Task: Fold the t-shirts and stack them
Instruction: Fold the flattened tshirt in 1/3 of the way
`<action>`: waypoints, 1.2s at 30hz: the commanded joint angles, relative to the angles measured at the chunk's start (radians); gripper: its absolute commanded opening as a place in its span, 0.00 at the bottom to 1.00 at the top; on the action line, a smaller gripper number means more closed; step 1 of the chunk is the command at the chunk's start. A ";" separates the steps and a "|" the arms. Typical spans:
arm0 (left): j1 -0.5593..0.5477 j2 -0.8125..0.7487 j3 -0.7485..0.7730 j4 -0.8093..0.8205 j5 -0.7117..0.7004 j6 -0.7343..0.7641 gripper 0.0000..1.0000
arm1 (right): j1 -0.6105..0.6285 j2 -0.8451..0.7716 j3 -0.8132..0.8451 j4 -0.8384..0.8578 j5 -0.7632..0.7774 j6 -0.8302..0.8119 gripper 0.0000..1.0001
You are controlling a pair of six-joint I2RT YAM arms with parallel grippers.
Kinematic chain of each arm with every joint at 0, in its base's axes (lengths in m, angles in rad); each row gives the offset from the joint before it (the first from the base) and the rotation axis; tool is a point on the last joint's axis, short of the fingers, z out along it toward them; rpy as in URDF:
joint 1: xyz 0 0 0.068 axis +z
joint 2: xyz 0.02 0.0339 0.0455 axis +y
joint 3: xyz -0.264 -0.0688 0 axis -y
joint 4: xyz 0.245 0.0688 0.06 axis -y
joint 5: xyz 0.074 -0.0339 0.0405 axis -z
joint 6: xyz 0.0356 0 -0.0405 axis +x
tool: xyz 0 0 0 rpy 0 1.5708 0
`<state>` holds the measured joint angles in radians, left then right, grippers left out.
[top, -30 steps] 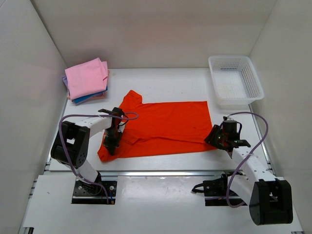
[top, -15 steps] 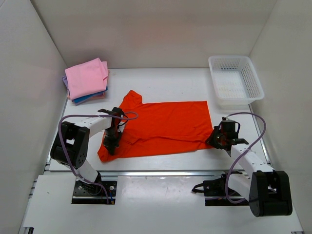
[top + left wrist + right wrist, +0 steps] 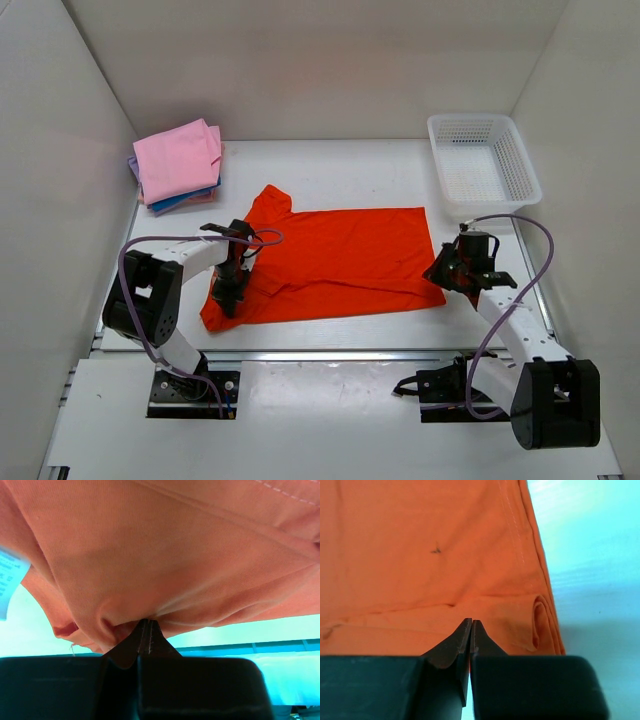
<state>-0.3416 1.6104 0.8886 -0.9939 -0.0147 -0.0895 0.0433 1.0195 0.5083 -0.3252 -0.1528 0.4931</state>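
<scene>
Cloth of the orange t-shirt (image 3: pixel 330 265) lies spread flat on the white table (image 3: pixel 340 165), to the left of the white mesh basket (image 3: pixel 438 160) and nearer the arms than it. The shirt's hem end points toward the basket side, and its collar and sleeve end lies farthest from the basket. The left gripper (image 3: pixel 228 298) sits at the shirt's edge most distant from the basket. Its jaws are pressed together on a bunched fold of the orange fabric, which the left wrist view shows gathered and puckered at the fingertips (image 3: pixel 145 630). A white label (image 3: pixel 9 577) hangs at the cloth's edge in that view. The right gripper (image 3: pixel 445 272) sits at the shirt's near corner on the basket side, just in front of the basket. It is also fully closed, and the right wrist view shows its fingertips (image 3: pixel 464 630) meeting above the orange cloth beside a small rolled curl of hem (image 3: pixel 540 620). The folded t-shirts (image 3: pixel 178 160) sit stacked far to the left of the basket, at the same depth on the table, with pink on top, blue (image 3: pixel 175 203) below and purple (image 3: pixel 132 165) peeking out at the side away from the basket.
</scene>
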 commanded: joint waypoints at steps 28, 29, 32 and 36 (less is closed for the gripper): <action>0.176 0.241 0.574 0.468 0.033 -0.023 0.45 | 0.075 0.577 0.495 0.008 -0.070 -0.108 0.10; 0.179 0.265 0.601 0.460 0.027 -0.016 0.46 | 0.078 0.593 0.504 0.009 -0.071 -0.111 0.12; 0.188 0.381 0.705 0.449 0.016 -0.015 0.46 | 0.066 0.642 0.555 0.003 -0.076 -0.120 0.16; 0.200 0.453 0.771 0.437 -0.042 -0.024 0.45 | 0.067 0.714 0.621 -0.003 -0.077 -0.133 0.17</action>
<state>-0.1535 2.0842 1.5974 -0.5644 -0.0124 -0.1154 0.1150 1.7000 1.0794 -0.3367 -0.2268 0.3859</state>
